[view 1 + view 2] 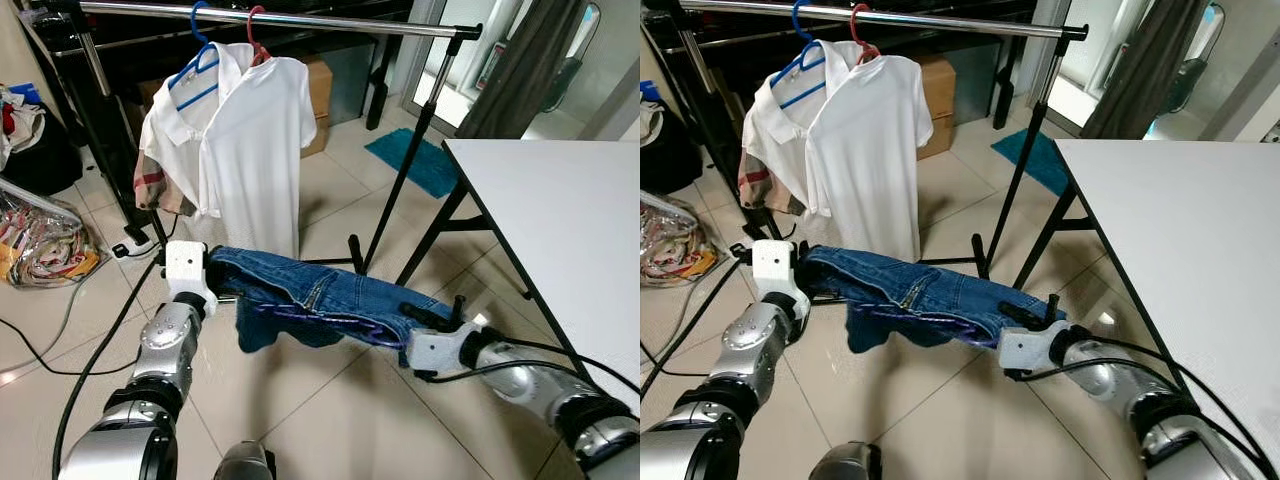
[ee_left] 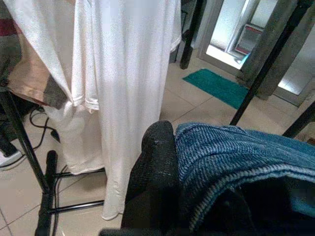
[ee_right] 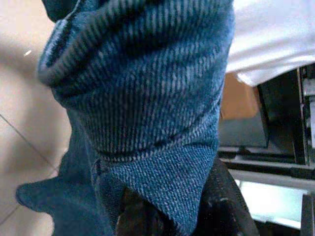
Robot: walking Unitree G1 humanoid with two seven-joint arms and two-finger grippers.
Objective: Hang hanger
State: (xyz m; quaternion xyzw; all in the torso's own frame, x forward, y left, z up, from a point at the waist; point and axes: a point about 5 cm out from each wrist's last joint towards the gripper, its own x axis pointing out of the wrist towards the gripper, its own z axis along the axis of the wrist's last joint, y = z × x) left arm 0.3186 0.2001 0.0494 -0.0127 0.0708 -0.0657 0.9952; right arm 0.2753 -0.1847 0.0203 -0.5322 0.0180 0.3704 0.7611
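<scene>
No brand, label or lettering can be read anywhere. Nearest, at 5 o'clock, the right gripper [image 1: 432,318] has its black fingers clamped on one end of a pair of blue denim jeans [image 1: 320,297]; at 8 o'clock the left gripper [image 1: 212,272] pinches the other end, one black finger [image 2: 153,177] pressed against the folded waistband. The jeans are stretched between them above the beige tiled floor [image 1: 340,410], creased, stitching showing, a darker part sagging at the middle. A white rectangular table [image 1: 560,220] stands at 3 o'clock. Farther, at 12 o'clock, a white short-sleeved polo shirt [image 1: 258,150] hangs on a blue plastic hanger beside a second white shirt on a red hanger, both hooked over the silver rail of a black garment rack [image 1: 300,19]. A teal floor mat [image 1: 415,160] lies beyond the rack at 1 o'clock.
</scene>
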